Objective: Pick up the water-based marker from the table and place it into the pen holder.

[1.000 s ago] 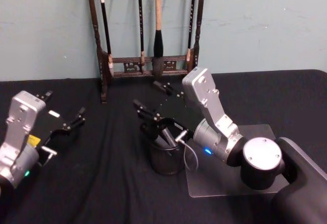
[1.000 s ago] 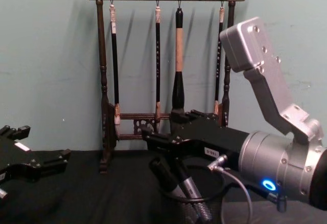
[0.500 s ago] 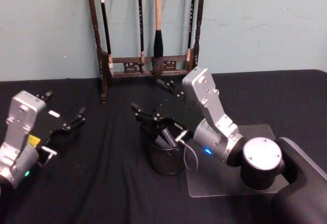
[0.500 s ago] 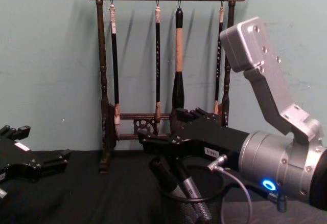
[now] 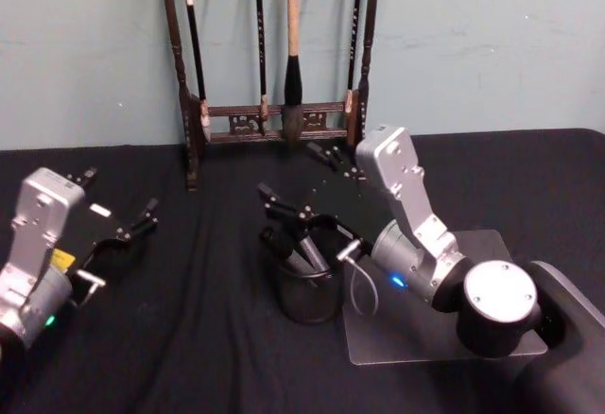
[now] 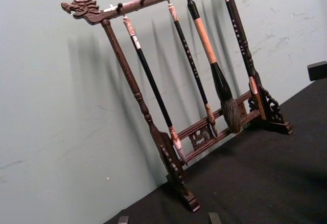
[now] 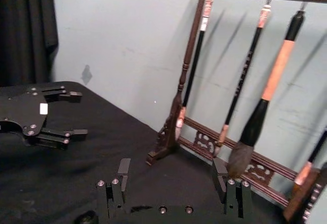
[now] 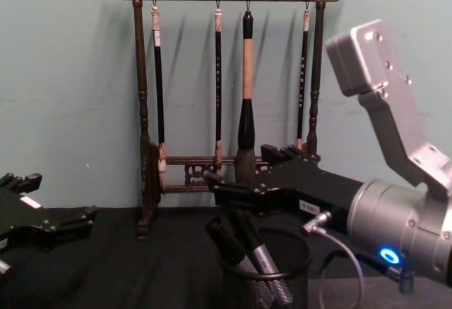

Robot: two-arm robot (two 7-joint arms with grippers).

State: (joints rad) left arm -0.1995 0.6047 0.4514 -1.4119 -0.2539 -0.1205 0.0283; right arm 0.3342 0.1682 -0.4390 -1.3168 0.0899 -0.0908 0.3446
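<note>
The pen holder (image 5: 305, 286) stands on the black-clothed table (image 5: 198, 338), in front of the wooden brush rack (image 5: 274, 55) at the wall and just beside a flat grey plate (image 5: 416, 329). Two dark-capped, pen-like items lean inside the cup; one is taken to be the water-based marker (image 8: 229, 242). Which of the two it is cannot be told, since both have dark caps and their lower ends are hidden behind the mesh. In the chest view the bottom of the cup is cut off by the picture edge.

The right gripper (image 5: 302, 187) hangs above the pen holder's mouth, jaws spread wide and holding nothing. The right wrist view confirms this: both fingers (image 7: 123, 169) stand well apart with bare cloth between them. In the chest view the nearer finger partly overlaps the rack base.

The left gripper (image 5: 118, 211) rests low over the table on the robot's left side, well apart from the cup. Its jaws are apart and empty. In the chest view its body is cut off at the edge.
</note>
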